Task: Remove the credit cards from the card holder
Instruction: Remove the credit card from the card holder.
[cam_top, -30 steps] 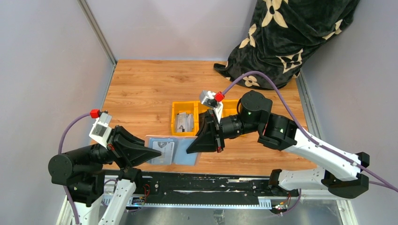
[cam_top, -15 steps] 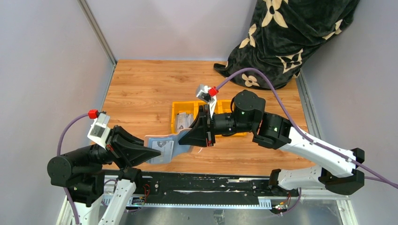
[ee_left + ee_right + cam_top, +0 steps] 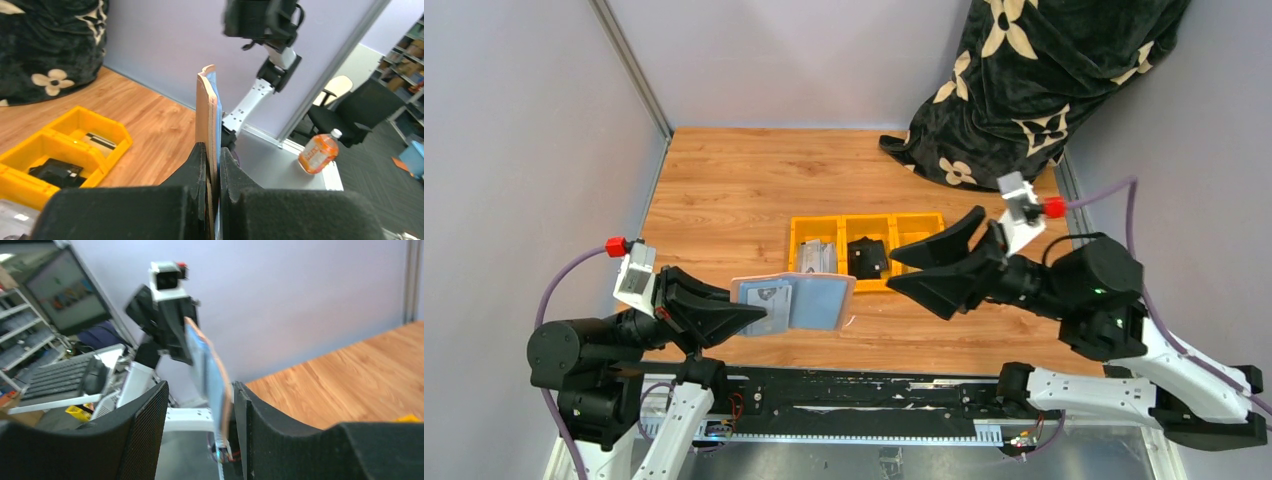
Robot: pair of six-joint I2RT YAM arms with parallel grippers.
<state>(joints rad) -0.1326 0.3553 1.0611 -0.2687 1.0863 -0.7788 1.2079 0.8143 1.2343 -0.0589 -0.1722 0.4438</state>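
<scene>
A: Where is the card holder (image 3: pixel 809 303) just now?

B: On the near side of the yellow tray (image 3: pixel 864 217), in front of its left compartment; the left claw (image 3: pixel 760 316) is clamped on the holder's left half and holds it spread open, apparently clear of the desk (image 3: pixel 744 180); in the left wrist view it stands edge-on between the closed fingers, tan on one face, blue on the other.

A: Any card in it?

B: One printed card (image 3: pixel 769 297) shows in the half nearest that claw; whether the other half holds more I cannot tell.

A: And the right claw (image 3: pixel 894 267)?

B: Spread wide with nothing in it; it hangs at the near edge of the tray's right end, tips pointing at the holder's free edge, close but with a gap; its own camera gives the holder only as a blur between the two fingers.

A: What lies in the tray?

B: Whitish credit cards (image 3: pixel 815 257) in the left compartment; black cards (image 3: pixel 867 258) in the middle one.

A: Anything beyond the tray?

B: A black blanket (image 3: pixel 1044 70) with pale flowers, heaped well behind the tray's right end.
</scene>
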